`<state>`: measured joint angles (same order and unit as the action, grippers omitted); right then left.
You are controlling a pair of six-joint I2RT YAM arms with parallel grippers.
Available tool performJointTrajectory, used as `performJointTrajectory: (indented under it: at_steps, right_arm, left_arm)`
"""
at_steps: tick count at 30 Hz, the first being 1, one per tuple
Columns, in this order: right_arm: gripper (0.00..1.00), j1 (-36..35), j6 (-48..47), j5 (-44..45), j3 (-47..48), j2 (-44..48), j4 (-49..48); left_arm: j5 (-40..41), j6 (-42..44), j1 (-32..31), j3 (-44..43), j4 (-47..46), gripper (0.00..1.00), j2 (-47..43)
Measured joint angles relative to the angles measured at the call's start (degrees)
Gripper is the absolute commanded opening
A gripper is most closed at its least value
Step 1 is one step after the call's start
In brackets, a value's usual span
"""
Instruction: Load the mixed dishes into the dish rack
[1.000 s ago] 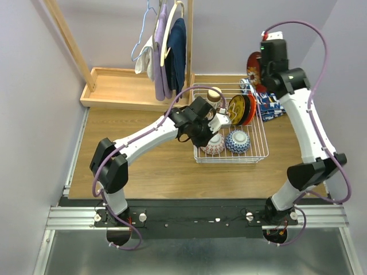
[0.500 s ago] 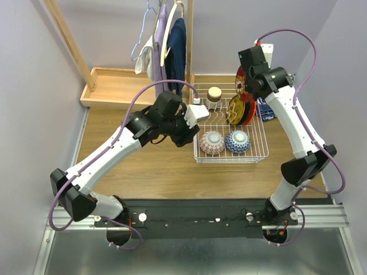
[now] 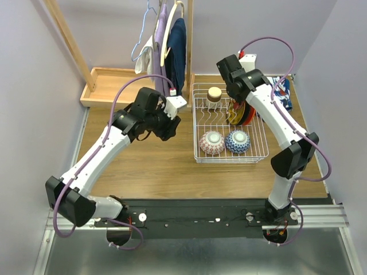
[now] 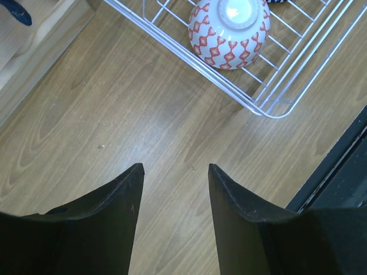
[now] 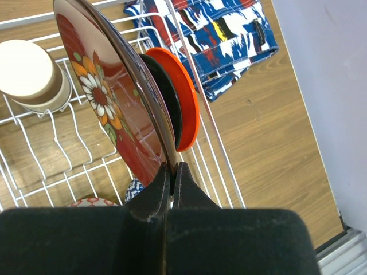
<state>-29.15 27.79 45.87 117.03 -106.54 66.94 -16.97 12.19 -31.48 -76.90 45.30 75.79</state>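
Dishes sit in a white wire rack point(image 3: 226, 161) on a wooden surface point(image 3: 149, 166). A red-white bowl point(image 3: 211, 142) and a blue bowl point(image 3: 237, 141) rest side by side at its near end, the red-white one on the left. A cup point(image 3: 214, 94) stands at the far left. An orange plate point(image 5: 188, 106) and a black plate point(image 5: 170, 106) stand on edge at the far right. The right claw point(image 5: 172, 169) is clamped on the rim of a red plate point(image 5: 109, 97), held on edge just left of the black one. The left claw point(image 4: 175, 169) hangs with its fingers apart and empty over the bare surface left of the rack. A cloth point(image 5: 223, 34) lies right of the rack.
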Motion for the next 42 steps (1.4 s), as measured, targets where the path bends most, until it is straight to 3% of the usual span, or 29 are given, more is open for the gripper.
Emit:
performJointTrajectory:
  at_steps: [21,25,26,28,29,31,32,39,42]
  right_arm:
    - [0.01,-0.5,5.8,2.8,-0.8,-9.7,2.8]
    - [0.22,-0.7,5.2,0.5,-1.9,-10.1,2.3]
    - [0.4,-0.8,4.8,-0.5,-2.4,-10.1,2.3]
    - [0.63,-0.9,4.2,-2.3,-3.6,-10.0,1.9]
    - [0.81,-0.9,3.4,-3.4,-4.8,-9.5,1.5]
    - [0.97,-1.0,2.5,-5.8,-6.6,-8.2,1.6]
    - [1.0,-1.0,1.7,-6.7,-7.2,-7.3,1.6]
    - [1.0,-0.4,-4.5,-9.8,-7.4,1.3,-3.6]
    - [1.0,2.6,-7.5,-15.7,-7.4,6.3,-5.9]
  left_arm:
    - [-4.2,-3.0,7.8,7.6,-1.2,0.59,-7.6]
    - [-4.7,-3.3,8.4,8.2,-1.5,0.59,-8.0]
    - [-4.8,-3.3,8.5,8.2,-1.5,0.59,-8.0]
    - [-4.8,-3.5,8.7,8.2,-1.5,0.59,-8.0]
    - [-4.8,-3.5,8.7,8.2,-1.6,0.59,-8.0]
    - [-4.9,-3.6,8.8,8.2,-1.6,0.64,-8.0]
    - [-4.9,-3.6,8.9,8.2,-1.8,0.97,-7.8]
    - [-5.3,-4.4,9.7,8.1,-2.6,0.99,-6.3]
    - [-5.7,-5.9,11.8,8.2,-3.8,0.99,-6.4]
